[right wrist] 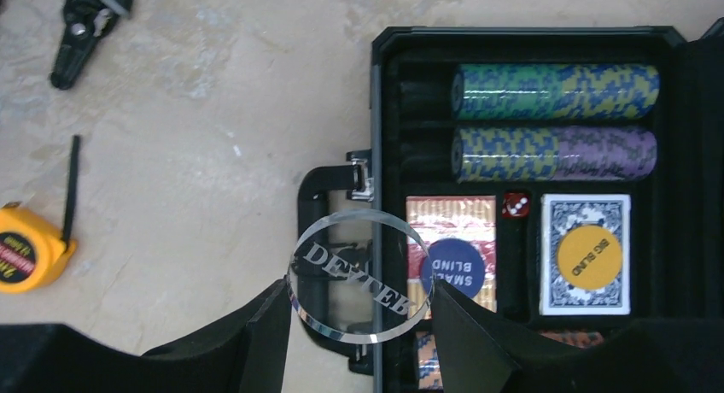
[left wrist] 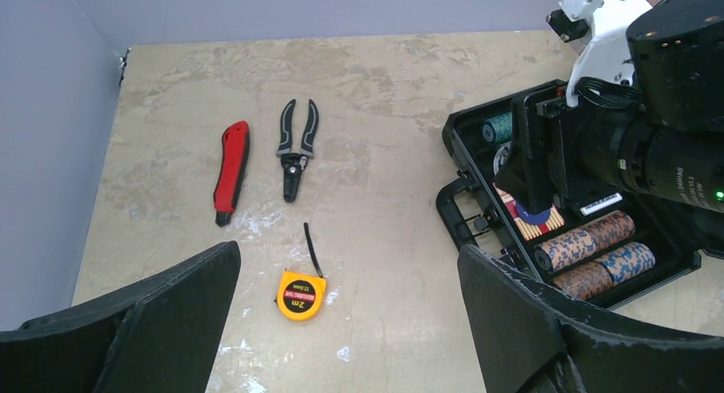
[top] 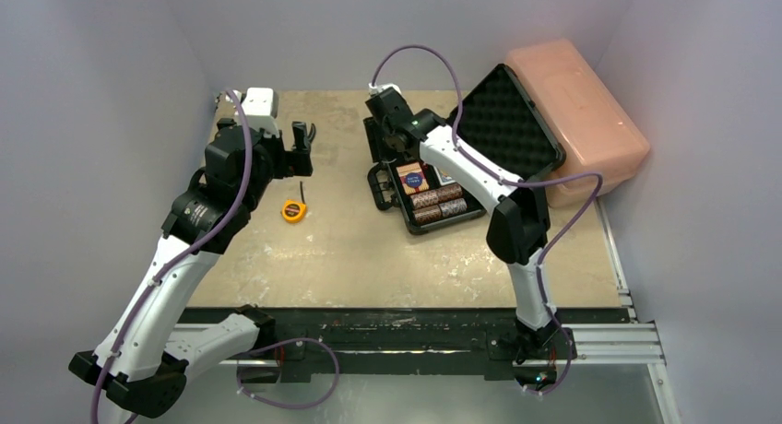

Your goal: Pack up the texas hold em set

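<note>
The black briefcase (top: 472, 212) lies open mid-table, its egg-crate foam lid (top: 503, 120) raised. In the right wrist view its tray (right wrist: 683, 154) holds several chip rolls (right wrist: 555, 90), a red deck with a blue button (right wrist: 452, 269), a blue deck with a yellow button (right wrist: 587, 254) and a red die (right wrist: 515, 206). My right gripper (right wrist: 362, 278) is shut on a clear round dealer button (right wrist: 341, 252), held above the case's handle (right wrist: 320, 188). My left gripper (left wrist: 346, 325) is open and empty, above the table left of the case.
A yellow tape measure (left wrist: 300, 295) lies below my left gripper. Black pliers (left wrist: 294, 145) and a red utility knife (left wrist: 231, 169) lie farther back left. A large pink plastic box (top: 576, 111) stands behind the raised lid at the back right.
</note>
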`<action>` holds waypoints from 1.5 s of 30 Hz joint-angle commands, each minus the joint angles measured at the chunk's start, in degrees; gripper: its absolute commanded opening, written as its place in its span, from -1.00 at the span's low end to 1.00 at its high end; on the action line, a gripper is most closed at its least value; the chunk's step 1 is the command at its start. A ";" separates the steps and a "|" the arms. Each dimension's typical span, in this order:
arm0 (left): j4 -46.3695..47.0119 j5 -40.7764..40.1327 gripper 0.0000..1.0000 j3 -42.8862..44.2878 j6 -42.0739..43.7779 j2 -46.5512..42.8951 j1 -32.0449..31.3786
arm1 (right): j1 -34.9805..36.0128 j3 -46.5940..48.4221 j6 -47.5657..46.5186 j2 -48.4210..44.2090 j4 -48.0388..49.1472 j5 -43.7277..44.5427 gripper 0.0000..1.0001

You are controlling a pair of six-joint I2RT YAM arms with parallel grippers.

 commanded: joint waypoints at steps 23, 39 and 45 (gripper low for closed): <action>2.25 0.38 1.00 -0.18 0.63 0.44 0.24 | -3.08 16.84 -8.20 14.85 -0.88 16.63 0.06; 2.25 0.64 1.00 -0.14 0.62 0.66 0.24 | -3.07 19.29 -13.58 20.52 1.49 21.41 0.08; 2.22 0.64 1.00 -0.09 0.63 0.70 0.24 | -3.05 19.72 -15.01 22.11 2.17 22.52 0.10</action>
